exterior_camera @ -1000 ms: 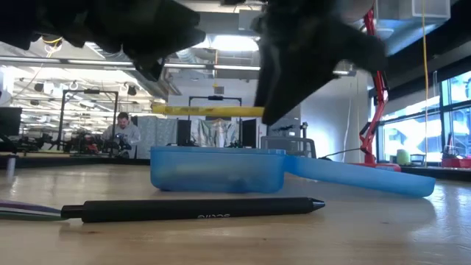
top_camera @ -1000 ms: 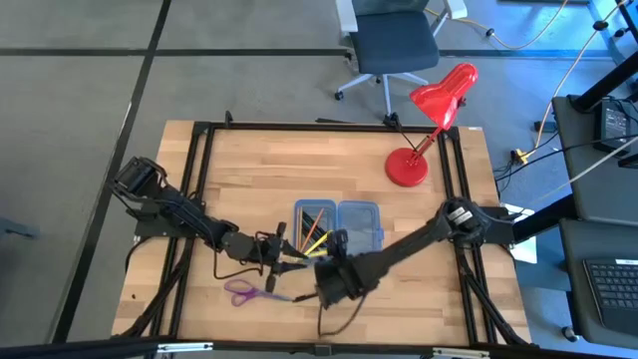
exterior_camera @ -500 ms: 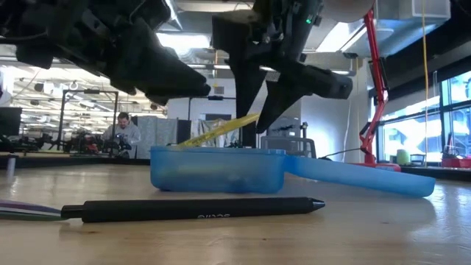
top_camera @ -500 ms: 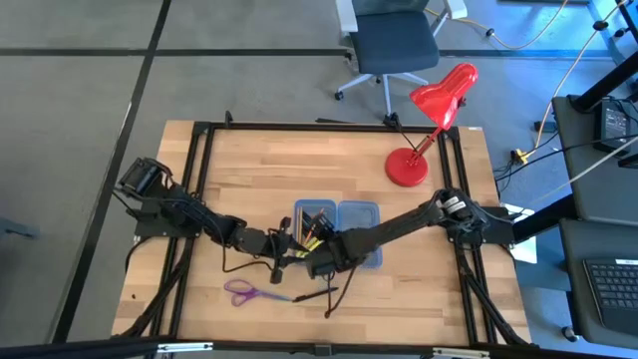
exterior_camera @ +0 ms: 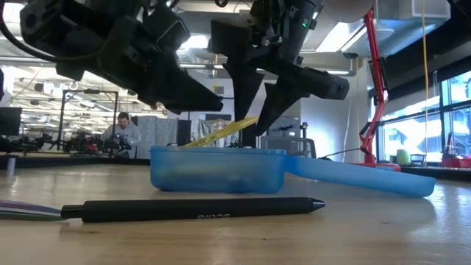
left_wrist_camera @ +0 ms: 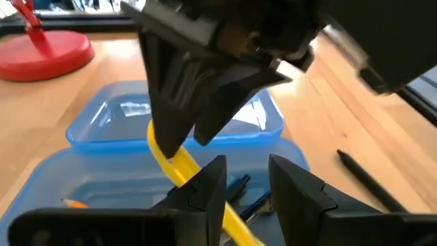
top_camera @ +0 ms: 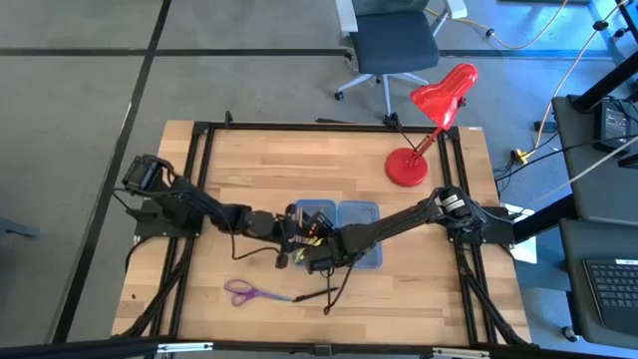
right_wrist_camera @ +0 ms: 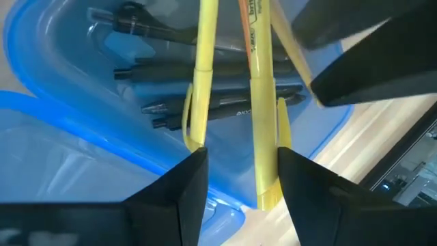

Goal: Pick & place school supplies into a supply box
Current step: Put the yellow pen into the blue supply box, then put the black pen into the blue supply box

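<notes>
1. The left tool (top_camera: 290, 229) hangs over the near end of the supply box (top_camera: 361, 212). Its two fingers (left_wrist_camera: 205, 195) stand apart with a clear gap, and I cannot see them pressing on anything.
2. The right tool (top_camera: 317, 257) is just beside the left tool, almost tip to tip with it, above the same half of the box. Its fingers (right_wrist_camera: 171, 198) are partly open and grip nothing.
3. A yellow highlighter (exterior_camera: 221, 132) lies tilted under both tools. Its low end is inside the box, below the left tool. Its high end rises over the rim to the fingers of the right tool.
4. Directly under the right tool, in the deep half of the box, lie several black pens (right_wrist_camera: 205, 109) and two yellow ones (right_wrist_camera: 263, 102).
5. The other half of the box lies open and flat on the worktop (top_camera: 239, 170), to the right of the right tool.
6. A black pen (exterior_camera: 191, 209) lies flat on the worktop, near the right tool, on the side of it away from the box.
7. The purple-handled scissors (top_camera: 244, 292) lie flat on the worktop, farther from both tools than the black pen.
8. A red desk lamp (top_camera: 409, 168) stands well apart from both tools, beyond the box.
9. A person (exterior_camera: 121, 132) sits far behind in the room.
</notes>
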Robot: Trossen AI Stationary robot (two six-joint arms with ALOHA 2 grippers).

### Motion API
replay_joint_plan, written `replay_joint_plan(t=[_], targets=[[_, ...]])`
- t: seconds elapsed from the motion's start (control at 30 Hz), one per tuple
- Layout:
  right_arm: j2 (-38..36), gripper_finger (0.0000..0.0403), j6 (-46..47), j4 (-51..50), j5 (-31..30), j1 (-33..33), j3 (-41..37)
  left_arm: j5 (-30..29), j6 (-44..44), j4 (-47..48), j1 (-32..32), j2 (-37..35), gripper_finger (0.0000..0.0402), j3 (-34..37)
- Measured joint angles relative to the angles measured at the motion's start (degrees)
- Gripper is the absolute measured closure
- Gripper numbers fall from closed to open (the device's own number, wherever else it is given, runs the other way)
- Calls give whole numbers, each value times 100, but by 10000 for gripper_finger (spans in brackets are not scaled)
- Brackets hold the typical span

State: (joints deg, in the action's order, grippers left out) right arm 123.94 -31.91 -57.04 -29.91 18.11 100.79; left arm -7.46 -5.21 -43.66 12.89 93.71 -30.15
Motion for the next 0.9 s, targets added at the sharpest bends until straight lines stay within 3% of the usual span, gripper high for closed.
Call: replay_joint_plan(t=[0.3,0.9], targets=[[0,224,-113,379,1,9,-2,597,-57,67,-249,-2,302,0],[9,224,-76,749,8,4,-2,535,-518,214,-489,380,299,2]])
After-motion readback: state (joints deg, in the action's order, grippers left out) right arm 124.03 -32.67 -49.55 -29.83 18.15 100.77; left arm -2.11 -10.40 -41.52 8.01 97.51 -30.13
